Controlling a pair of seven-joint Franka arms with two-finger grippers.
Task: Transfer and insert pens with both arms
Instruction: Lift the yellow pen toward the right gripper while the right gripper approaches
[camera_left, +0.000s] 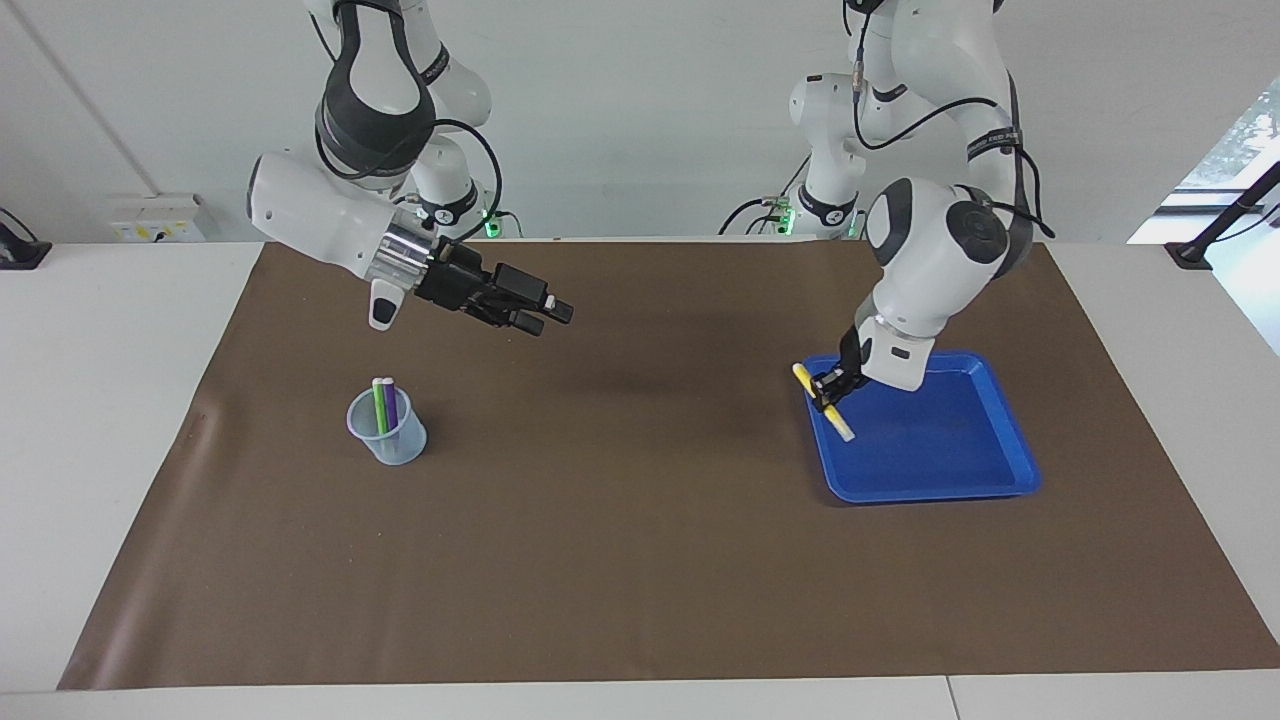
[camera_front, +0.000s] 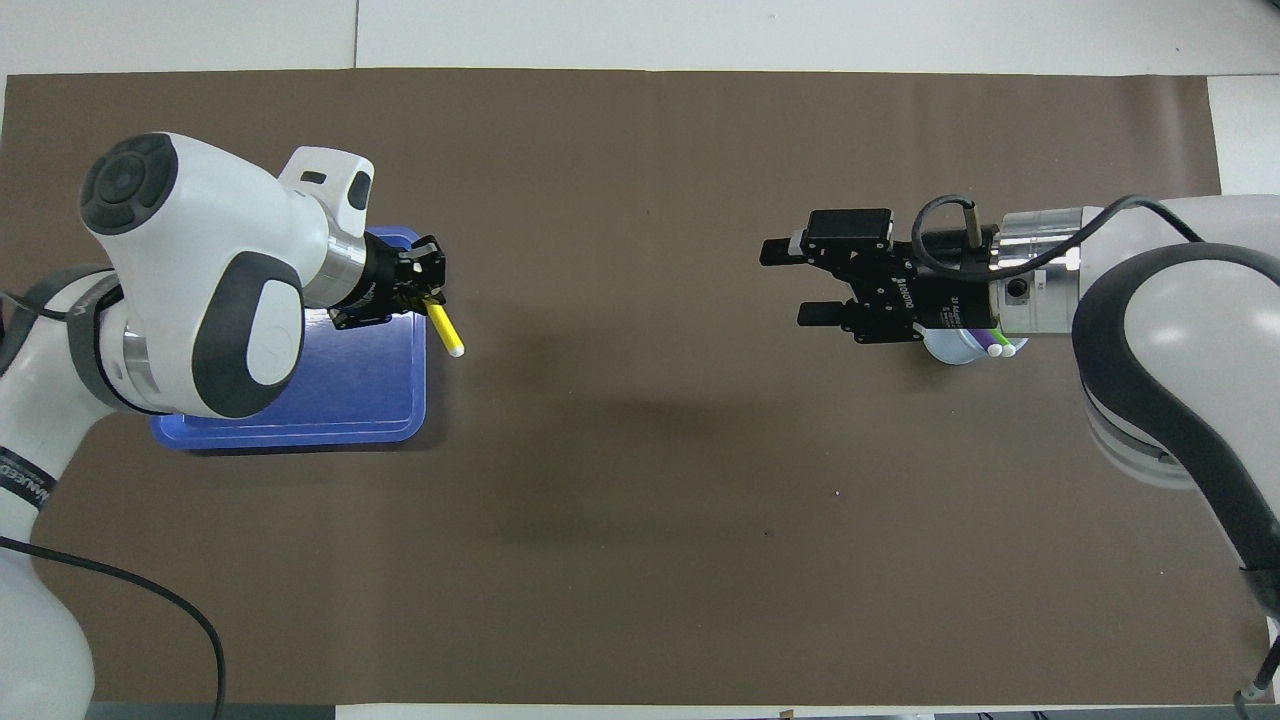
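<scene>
My left gripper (camera_left: 828, 385) (camera_front: 430, 290) is shut on the yellow pen (camera_left: 843, 426) (camera_front: 447, 335), which hangs tilted over the edge of the blue tray (camera_left: 935, 490) (camera_front: 350, 405) that faces the table's middle. The green pen (camera_left: 379, 400) and the purple pen (camera_left: 391, 403) stand in a clear cup (camera_left: 388, 435) (camera_front: 950, 350) toward the right arm's end of the table. My right gripper (camera_left: 548, 315) (camera_front: 790, 283) is open and holds nothing. It hovers over the brown mat and points toward the table's middle. From overhead, its wrist covers part of the cup.
A brown mat (camera_left: 640, 540) covers most of the white table. The blue tray has nothing lying in it. The bases of my two white arms, with green lights, stand at the robots' end of the table.
</scene>
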